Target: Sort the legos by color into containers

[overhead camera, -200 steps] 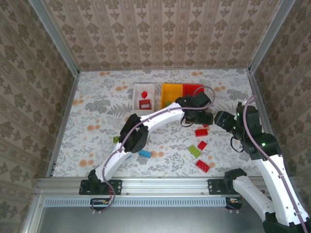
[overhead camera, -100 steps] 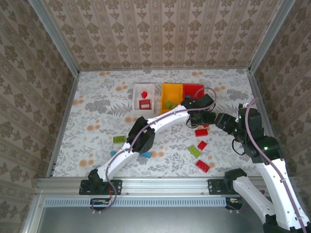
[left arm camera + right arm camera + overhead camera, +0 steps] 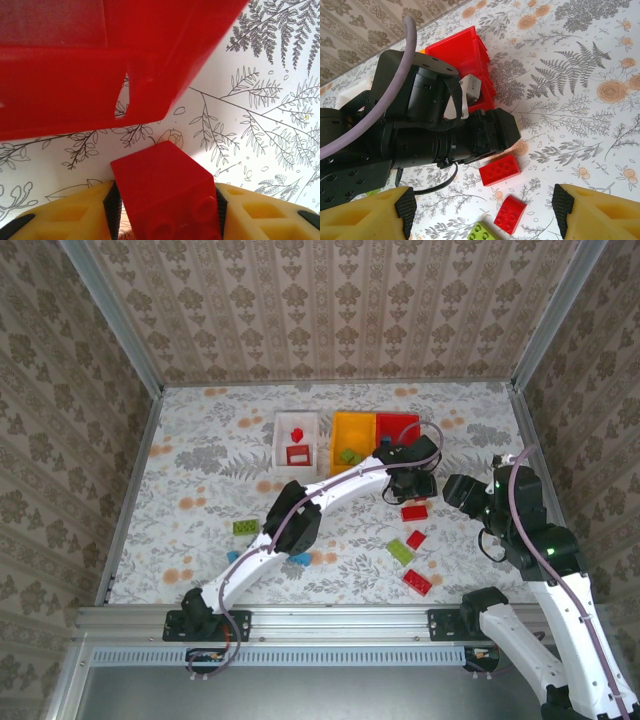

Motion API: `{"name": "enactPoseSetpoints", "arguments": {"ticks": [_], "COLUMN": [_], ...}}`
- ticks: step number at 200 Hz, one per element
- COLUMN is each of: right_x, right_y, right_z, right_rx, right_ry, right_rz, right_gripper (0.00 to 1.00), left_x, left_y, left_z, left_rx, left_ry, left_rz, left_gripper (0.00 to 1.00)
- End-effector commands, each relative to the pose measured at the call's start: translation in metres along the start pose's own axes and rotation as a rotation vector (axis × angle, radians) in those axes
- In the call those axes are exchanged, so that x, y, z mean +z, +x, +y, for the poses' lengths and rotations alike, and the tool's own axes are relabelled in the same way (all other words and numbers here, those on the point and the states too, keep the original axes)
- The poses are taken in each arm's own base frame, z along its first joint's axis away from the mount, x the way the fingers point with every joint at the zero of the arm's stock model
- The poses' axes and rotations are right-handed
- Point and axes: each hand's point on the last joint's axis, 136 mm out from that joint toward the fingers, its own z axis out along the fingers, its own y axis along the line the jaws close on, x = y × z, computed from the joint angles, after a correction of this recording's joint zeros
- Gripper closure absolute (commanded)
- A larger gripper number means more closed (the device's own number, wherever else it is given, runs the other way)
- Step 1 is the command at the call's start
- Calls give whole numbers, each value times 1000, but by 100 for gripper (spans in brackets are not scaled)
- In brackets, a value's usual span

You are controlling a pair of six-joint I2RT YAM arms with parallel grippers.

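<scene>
L hand (image 3: 167, 212) closing on red lego (image 3: 155, 180), red bin (image 3: 75, 95) just ahead. R hand (image 3: 482, 205) released, 2nd red lego (image 3: 510, 215) under it.

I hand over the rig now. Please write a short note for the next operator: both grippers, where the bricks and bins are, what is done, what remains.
Left gripper: closing on a red brick, close beside the red bin.
Right gripper: open, holding nothing.
Done: two red pieces are in the white bin, and one green brick is in the orange-yellow bin.
To do: three red bricks, two green bricks and at least one blue brick lie loose on the table.
</scene>
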Motion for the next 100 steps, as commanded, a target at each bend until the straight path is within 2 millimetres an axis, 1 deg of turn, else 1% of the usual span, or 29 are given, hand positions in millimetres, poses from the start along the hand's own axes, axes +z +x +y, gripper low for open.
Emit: {"name": "enactPoseSetpoints", "arguments": {"ticks": [1,24,32,49,52,62,66,81,92,100], "right_x": [-2,0,1,2,2,3,3,5,8,12], "right_y": [-2,-1,0,0,0,0,1,3,5,9], "right_z": [3,3,4,7,8,12,15,30,42,50], "right_rx": [-13,-13,-14,-24,-29,-44,-52,-72,-78,-78], "right_ry": [-17,-19,-24,-37,-43,-68,-83,-166,-234,-278], "right_rz": [-10,-3,-1,4,4,7,9,21,36,55], "right_gripper": [24,25,25,25,25,25,25,25,26,27], "left_x": [-2,-14,-23,-46,-48,-65,-74,-104,-127,-146], "left_y": [1,0,-2,-7,-7,-9,-10,-14,-18,-23], "left_z": [11,13,11,8,9,9,7,11,20,30], "left_rx": [21,48,61,95,101,121,131,160,167,160], "left_ry": [-51,-65,-64,-58,-63,-65,-63,-83,-103,-118], "left_rz": [5,-7,-21,-61,-63,-83,-96,-135,-168,-195], "left_gripper": [55,63,67,71,71,72,73,74,74,74]}}
